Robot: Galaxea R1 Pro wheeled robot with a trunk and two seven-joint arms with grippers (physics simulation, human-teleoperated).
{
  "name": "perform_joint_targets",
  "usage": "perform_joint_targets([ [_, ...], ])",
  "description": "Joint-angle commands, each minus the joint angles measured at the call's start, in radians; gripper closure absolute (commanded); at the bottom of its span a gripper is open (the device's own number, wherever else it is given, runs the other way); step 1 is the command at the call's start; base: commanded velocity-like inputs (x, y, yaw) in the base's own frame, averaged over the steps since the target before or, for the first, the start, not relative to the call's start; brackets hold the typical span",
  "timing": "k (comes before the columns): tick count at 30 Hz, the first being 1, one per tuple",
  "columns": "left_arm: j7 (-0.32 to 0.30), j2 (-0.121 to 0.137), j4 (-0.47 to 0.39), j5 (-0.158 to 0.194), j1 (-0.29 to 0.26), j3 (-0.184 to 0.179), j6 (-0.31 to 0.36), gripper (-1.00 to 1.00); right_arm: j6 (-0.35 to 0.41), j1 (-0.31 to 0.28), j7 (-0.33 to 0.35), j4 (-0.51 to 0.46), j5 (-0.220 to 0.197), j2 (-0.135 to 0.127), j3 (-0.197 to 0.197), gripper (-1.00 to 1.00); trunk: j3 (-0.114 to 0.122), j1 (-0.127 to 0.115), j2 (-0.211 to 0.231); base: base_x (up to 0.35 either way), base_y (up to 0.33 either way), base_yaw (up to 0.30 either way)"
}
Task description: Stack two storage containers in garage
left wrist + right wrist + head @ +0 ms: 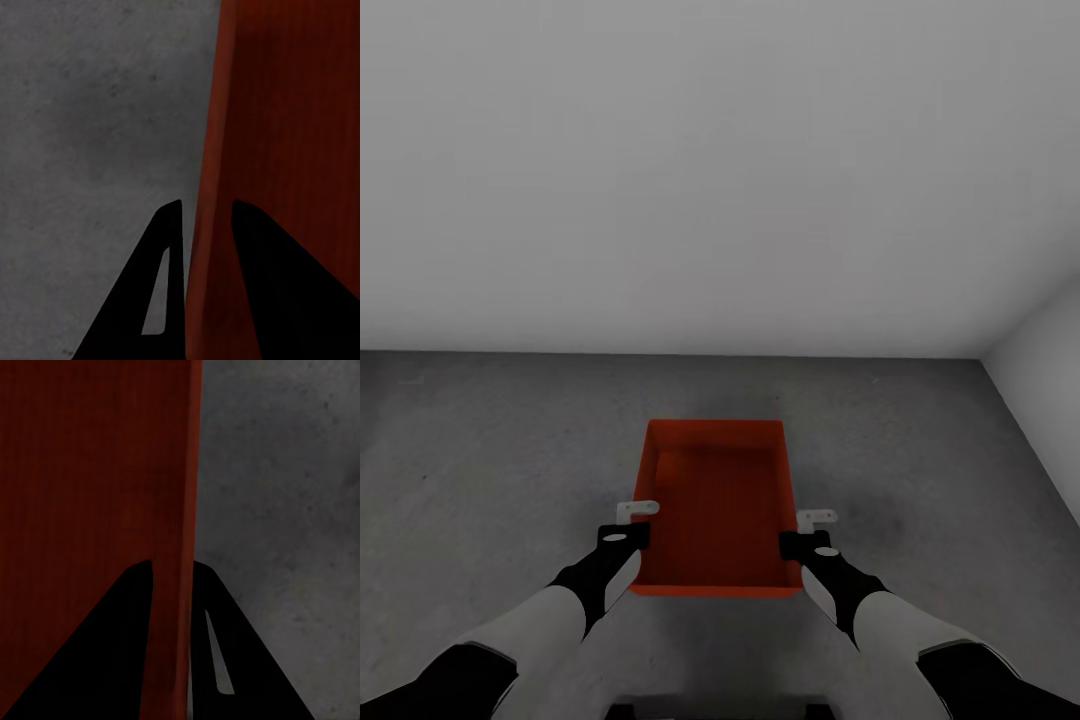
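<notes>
One orange-red storage container (pixel 715 500) sits low over the dark grey concrete floor (pixel 490 450) of the garage, straight ahead of me, open top up. Whether it touches the floor I cannot tell. My left gripper (pixel 630 533) is shut on its left side wall, one finger inside and one outside, as the left wrist view shows on the container wall (pixel 285 112) at the gripper (pixel 206 206). My right gripper (pixel 801 543) pinches the right wall (pixel 90 472) the same way, gripper (pixel 172 562). The second container is out of view.
A plain pale grey wall (pixel 720 170) stands a short way beyond the bin. Another pale wall (pixel 1045 370) closes the right side, meeting it in a corner at the far right. Bare speckled concrete stretches to the left and right of the bin.
</notes>
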Motion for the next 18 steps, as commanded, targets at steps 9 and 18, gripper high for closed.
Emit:
perform_joint_targets([
  [9, 0.011, 0.001, -0.023, -0.017, -0.001, 0.016, 0.0, 1.0, -0.002, 0.0, -0.006, 0.003, -0.023, 0.004, 0.001, 1.0, -0.029, 0.035, -0.064, 0.0, 0.0, 0.0],
  [18, 0.011, 0.001, -0.024, -0.017, -0.001, 0.016, 0.0, 1.0, -0.002, 0.0, -0.008, 0.003, -0.023, 0.004, 0.001, 1.0, -0.057, 0.069, -0.127, 0.0, 0.0, 0.0],
])
